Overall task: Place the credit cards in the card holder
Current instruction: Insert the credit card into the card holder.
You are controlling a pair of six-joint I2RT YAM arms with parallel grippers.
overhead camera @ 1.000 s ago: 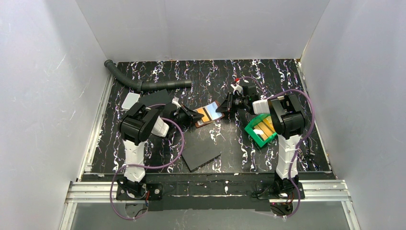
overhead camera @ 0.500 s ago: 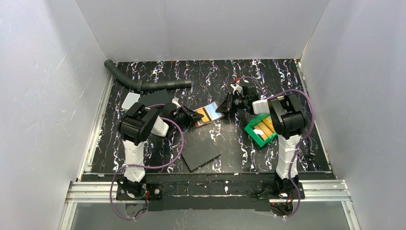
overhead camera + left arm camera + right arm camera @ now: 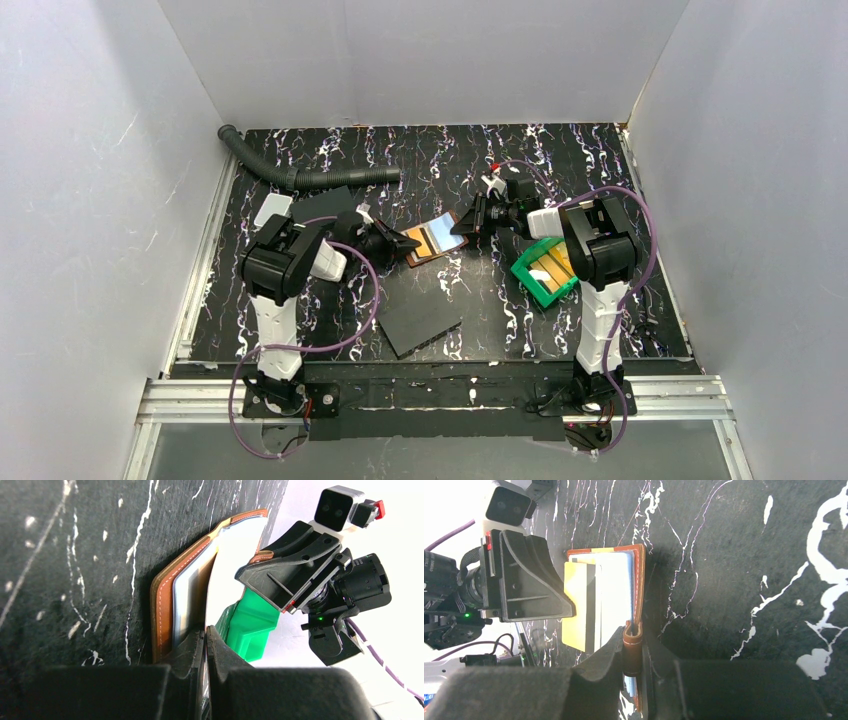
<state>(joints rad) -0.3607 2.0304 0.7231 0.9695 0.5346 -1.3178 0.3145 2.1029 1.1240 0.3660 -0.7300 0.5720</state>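
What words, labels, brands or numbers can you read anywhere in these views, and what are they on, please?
No text is readable in any view.
On the yellow card: no legible print.
On the card holder: no stamp or brand visible.
On the green bin: no marking on its wall; the cards inside are too small to read.

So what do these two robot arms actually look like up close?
They match. The left arm and right arm have chunky black joints on white tube-like links, with purple cables looping alongside. Each ends in black, angular plastic fingers: the left gripper and the right gripper. A small pale boxy camera with a red tab sits on the wrist.
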